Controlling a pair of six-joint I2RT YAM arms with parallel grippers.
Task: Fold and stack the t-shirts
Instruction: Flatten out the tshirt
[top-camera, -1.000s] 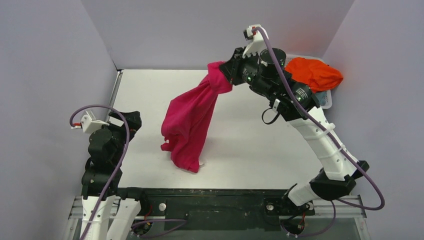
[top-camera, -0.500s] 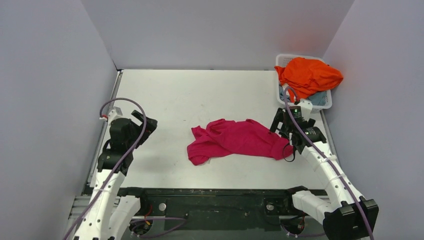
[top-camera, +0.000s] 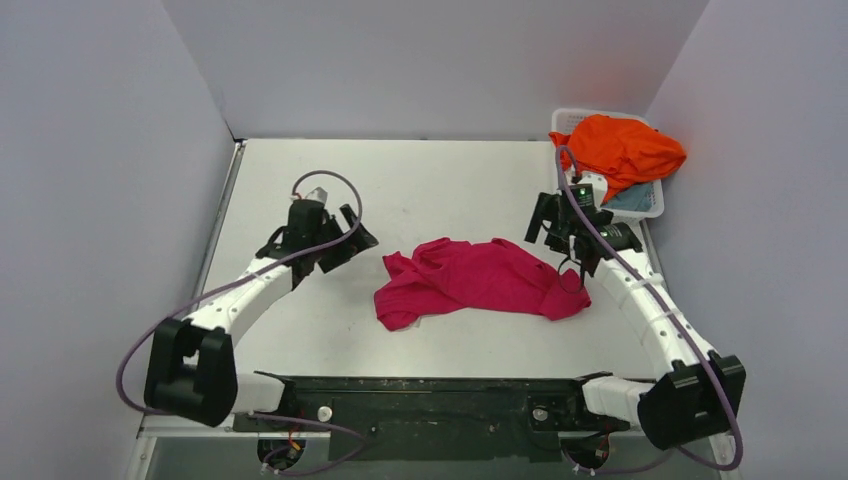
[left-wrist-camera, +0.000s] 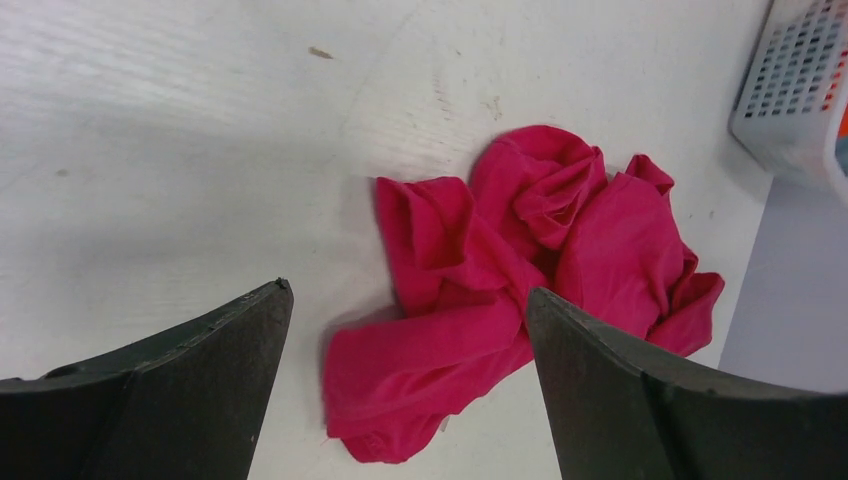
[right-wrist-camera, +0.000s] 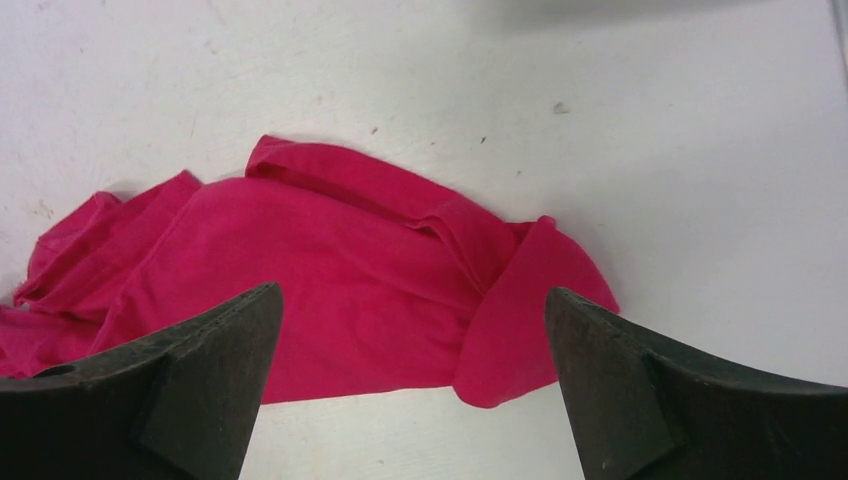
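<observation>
Pink shirt (top-camera: 475, 280): one, soft matte cloth, crumpled into a long wrinkled heap with rolled ridges; it lies mid-table between the grippers, held by neither.
Orange shirt (top-camera: 620, 150): one, bunched and puffy, heaped over the basket.
Blue-grey shirt (top-camera: 632, 200): one, only a pale sliver shows under the orange one.
Basket (left-wrist-camera: 790, 90): one, white plastic, boxy, with lattice walls, at the far right corner.
Table (top-camera: 420, 180): white, smooth, faintly scuffed and specked.
Left gripper (left-wrist-camera: 405, 290): two dark matte wedge-shaped fingers (left-wrist-camera: 160, 390), spread wide and empty, just left of the heap.
Right gripper (right-wrist-camera: 412, 292): same build, spread wide and empty, at the heap's right end.
</observation>
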